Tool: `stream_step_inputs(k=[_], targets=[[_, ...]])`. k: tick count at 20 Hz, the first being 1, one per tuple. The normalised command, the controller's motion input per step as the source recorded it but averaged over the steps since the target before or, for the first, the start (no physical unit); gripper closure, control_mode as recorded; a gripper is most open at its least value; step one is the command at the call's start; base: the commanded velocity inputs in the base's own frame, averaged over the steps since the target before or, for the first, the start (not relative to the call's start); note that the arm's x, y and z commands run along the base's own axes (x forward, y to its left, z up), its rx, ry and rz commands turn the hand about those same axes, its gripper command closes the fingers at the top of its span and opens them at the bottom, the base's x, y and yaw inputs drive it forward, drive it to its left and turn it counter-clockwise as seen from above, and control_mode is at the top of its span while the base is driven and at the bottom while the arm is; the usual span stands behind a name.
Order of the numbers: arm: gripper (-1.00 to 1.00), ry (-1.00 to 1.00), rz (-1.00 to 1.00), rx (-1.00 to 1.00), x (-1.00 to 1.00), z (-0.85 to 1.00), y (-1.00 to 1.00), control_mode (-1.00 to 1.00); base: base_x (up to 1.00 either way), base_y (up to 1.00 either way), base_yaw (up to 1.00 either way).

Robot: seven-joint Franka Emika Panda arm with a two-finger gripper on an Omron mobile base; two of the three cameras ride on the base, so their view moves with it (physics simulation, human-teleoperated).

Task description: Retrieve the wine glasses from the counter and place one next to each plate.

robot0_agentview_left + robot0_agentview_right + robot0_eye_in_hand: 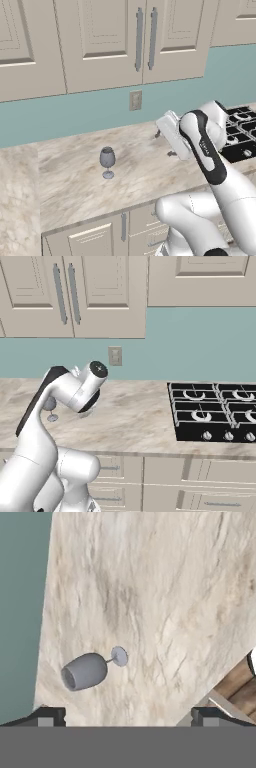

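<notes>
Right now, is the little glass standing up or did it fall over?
Standing up. The wine glass rests on its round foot on the counter, bowl on top, stem straight.

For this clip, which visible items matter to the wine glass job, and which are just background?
Job items:
- wine glass, standing upright
- counter it stands on
- tool, open, empty

Background:
- stove
- wall outlet
- upper cabinets
</notes>
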Motion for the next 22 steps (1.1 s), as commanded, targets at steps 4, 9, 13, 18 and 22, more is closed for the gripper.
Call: stream_step_inputs(k=[4, 9, 13, 18, 22], targets=[[-1.0, 0.17, -0.13, 0.28, 0.0, -0.18, 0.0, -1.0, 0.0, 0.0, 0.0], [-1.0, 0.21, -0.07, 0.08, 0.1, -0.19, 0.05, -1.0, 0.0, 0.0, 0.0], [-1.0, 0.33, -0.11, 0.15, 0.34, -0.24, 0.15, -1.0, 0.0, 0.0, 0.0], [-1.0, 0.38, -0.11, 0.19, 0.39, -0.2, 0.16, -1.0, 0.0, 0.0, 0.0], [-1.0, 0.3, 0.0, 0.12, 0.45, -0.35, 0.02, -1.0, 0.0, 0.0, 0.0]])
